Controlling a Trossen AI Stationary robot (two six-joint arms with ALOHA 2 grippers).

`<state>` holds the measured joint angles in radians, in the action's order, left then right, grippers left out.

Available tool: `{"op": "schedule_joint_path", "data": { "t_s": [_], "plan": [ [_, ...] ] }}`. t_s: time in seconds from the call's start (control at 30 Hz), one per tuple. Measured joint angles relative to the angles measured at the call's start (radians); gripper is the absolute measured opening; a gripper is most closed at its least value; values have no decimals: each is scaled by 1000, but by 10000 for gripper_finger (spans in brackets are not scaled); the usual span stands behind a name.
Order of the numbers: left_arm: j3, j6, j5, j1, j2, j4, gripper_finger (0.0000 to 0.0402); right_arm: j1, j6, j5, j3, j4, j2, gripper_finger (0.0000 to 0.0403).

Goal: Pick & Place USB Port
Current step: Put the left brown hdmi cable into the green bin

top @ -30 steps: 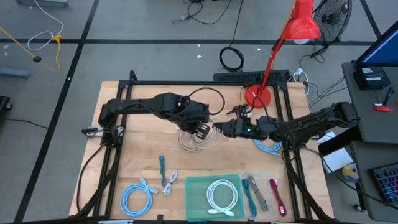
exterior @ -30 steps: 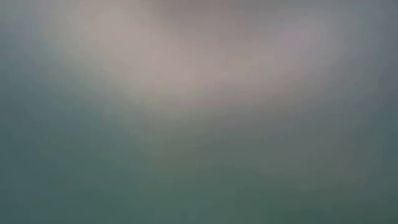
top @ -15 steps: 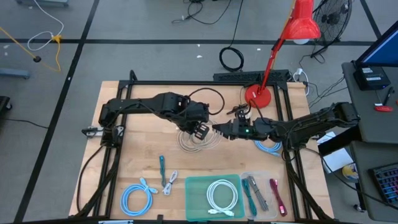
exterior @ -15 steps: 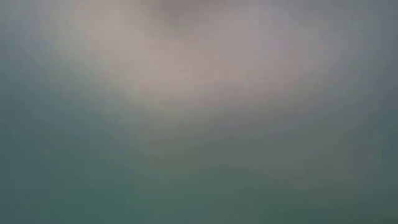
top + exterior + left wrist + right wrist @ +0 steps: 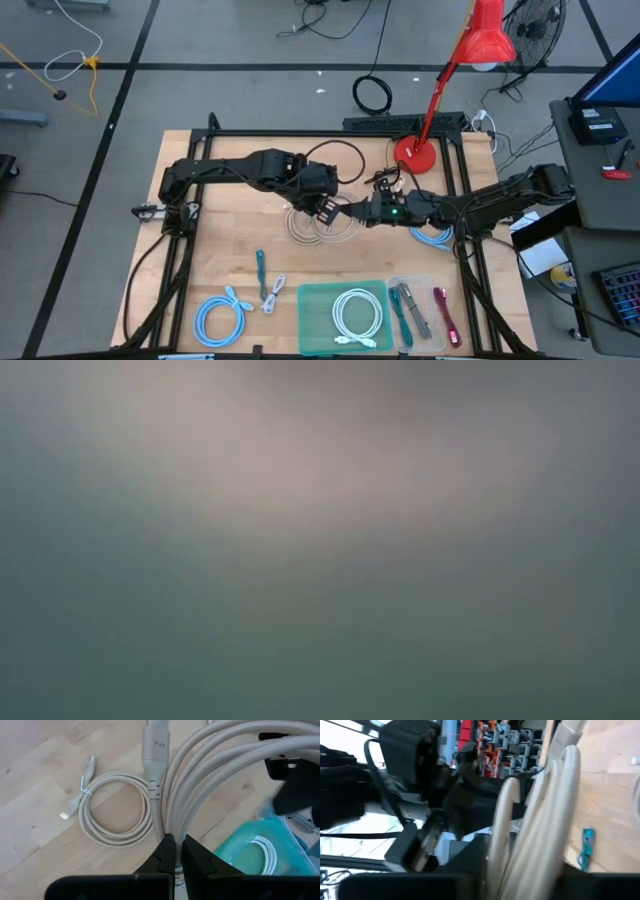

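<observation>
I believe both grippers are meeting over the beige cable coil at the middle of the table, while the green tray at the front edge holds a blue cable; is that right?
Not quite: the cable in the green tray is white, not blue, as the high view shows. The rest holds: the left gripper and right gripper meet over the beige cable coil at the middle of the table. The left wrist view shows the left gripper shut on a strand of that coil.

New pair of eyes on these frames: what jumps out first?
Both arms meet at the table's middle over a coiled beige cable: the left gripper is shut on its strands, and the right gripper sits right beside it. Next, the red desk lamp at the far right edge, and the green tray holding a white cable at the near edge.
</observation>
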<state>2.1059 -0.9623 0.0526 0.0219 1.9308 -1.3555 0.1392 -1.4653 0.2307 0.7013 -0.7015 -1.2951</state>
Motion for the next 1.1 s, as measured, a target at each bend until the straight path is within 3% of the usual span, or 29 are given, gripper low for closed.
{"op": "schedule_joint_path", "data": {
  "t_s": [0.1, 0.37, 0.6, 0.87, 1.1],
  "plan": [
    [0, 3, 15, 2, -1, -5, 9, 0, 23, 0, 0, -6, -1, 18],
    [159, 0, 96, 31, -13, -79, 9, 0, 24, -22, 1, -29, 2, 26],
    [249, -1, 91, 52, -15, -80, 10, 1, 57, -30, 1, -58, 4, 18],
    [251, 74, -37, 75, -15, -93, 99, -1, 48, -122, -1, -16, 0, 18],
    [252, 152, -206, 86, -35, -98, 138, -5, 35, -342, -1, 29, -1, 17]
  ]
}}
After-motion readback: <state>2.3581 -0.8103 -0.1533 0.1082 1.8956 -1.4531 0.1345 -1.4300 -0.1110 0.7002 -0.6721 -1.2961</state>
